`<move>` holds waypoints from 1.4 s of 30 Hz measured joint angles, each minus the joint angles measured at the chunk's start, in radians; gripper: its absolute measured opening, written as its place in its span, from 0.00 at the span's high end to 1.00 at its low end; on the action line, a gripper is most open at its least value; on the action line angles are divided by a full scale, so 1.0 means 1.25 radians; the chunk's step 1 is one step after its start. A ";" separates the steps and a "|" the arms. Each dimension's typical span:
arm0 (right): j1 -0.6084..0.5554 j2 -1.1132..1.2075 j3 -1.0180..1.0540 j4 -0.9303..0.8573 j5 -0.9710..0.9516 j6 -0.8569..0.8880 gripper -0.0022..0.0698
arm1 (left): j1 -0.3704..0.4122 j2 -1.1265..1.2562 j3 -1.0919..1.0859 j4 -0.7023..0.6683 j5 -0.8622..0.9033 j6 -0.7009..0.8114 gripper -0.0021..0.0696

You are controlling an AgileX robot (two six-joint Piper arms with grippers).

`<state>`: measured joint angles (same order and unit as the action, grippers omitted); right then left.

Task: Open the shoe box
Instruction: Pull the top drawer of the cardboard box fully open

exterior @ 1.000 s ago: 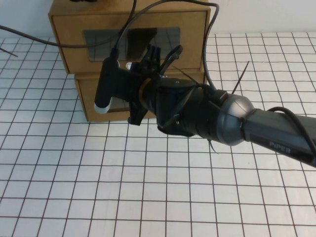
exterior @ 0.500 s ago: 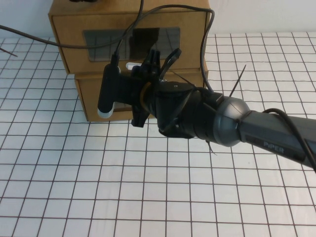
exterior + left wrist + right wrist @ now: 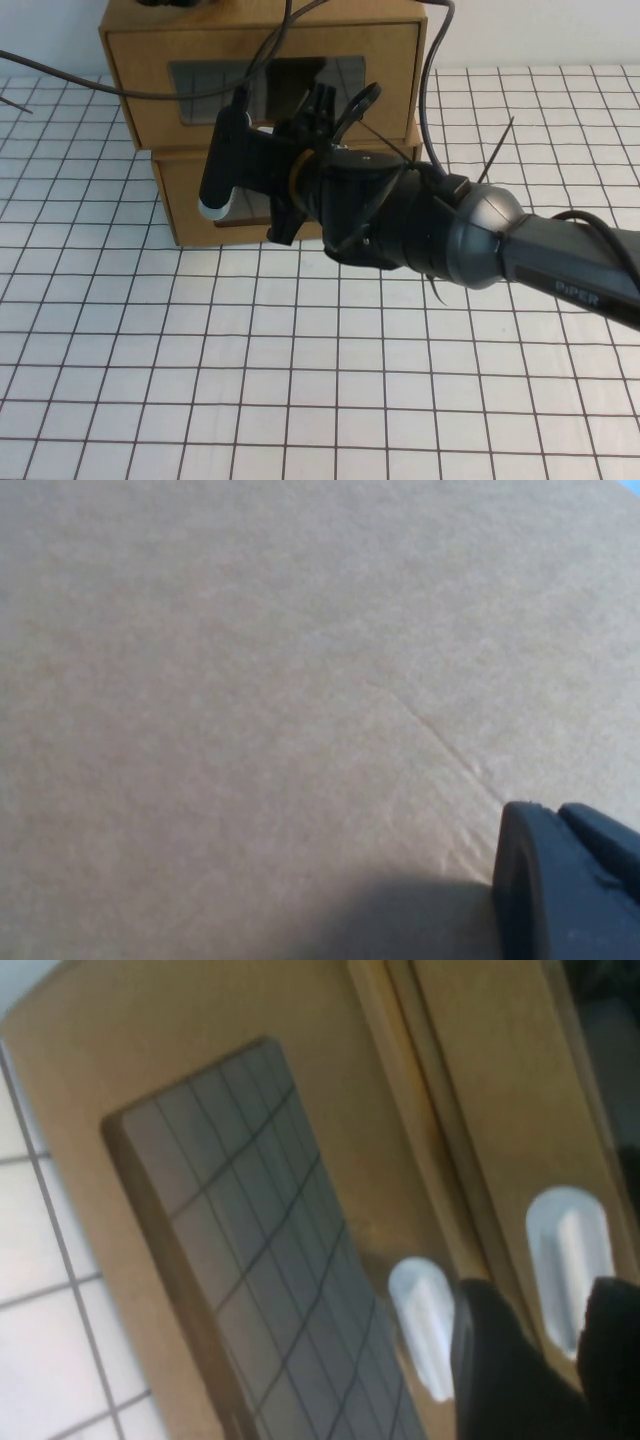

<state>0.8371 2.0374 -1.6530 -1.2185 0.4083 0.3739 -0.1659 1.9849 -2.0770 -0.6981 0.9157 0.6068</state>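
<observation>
Nearest, the white gridded worktop point(image 3: 200, 380) spreads in front, and the black right arm point(image 3: 520, 250) reaches across it to the far edge. Two brown cardboard shoe boxes stand stacked there, the lower box point(image 3: 185, 205) under the upper box point(image 3: 140, 70) with its dark window point(image 3: 205, 85). The right pincer point(image 3: 338, 100) hovers at the seam between them, fingers parted and holding nothing, just short of two pale oval handles, one on either side of that seam. Such a box is likely light, thin-walled and easily dented, so the raised grip of an oval handle seems the place to pull; it may slide on the worktop. A black cable point(image 3: 100, 88) crosses the upper box's front. Farthest, the left pincer point(image 3: 565, 875) sits close over plain cardboard; whether it is wide or narrow I cannot tell.
</observation>
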 joint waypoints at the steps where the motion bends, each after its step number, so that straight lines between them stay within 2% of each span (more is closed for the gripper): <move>1: 0.000 0.000 0.000 0.002 0.007 0.000 0.72 | 0.000 0.000 0.000 0.000 0.002 0.000 0.97; 16: 0.000 0.009 -0.002 -0.085 -0.015 0.000 0.72 | 0.001 0.000 -0.002 0.000 0.008 0.000 0.97; 29: 0.000 0.054 -0.063 -0.096 0.008 0.000 0.72 | 0.001 0.000 -0.002 -0.001 0.013 0.000 0.97; 42: 0.000 0.055 -0.063 -0.105 0.046 -0.065 0.80 | 0.001 -0.002 -0.002 -0.001 0.018 0.000 0.97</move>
<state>0.8371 2.1062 -1.7321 -1.3497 0.4653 0.2930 -0.1642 1.9827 -2.0793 -0.6998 0.9379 0.6068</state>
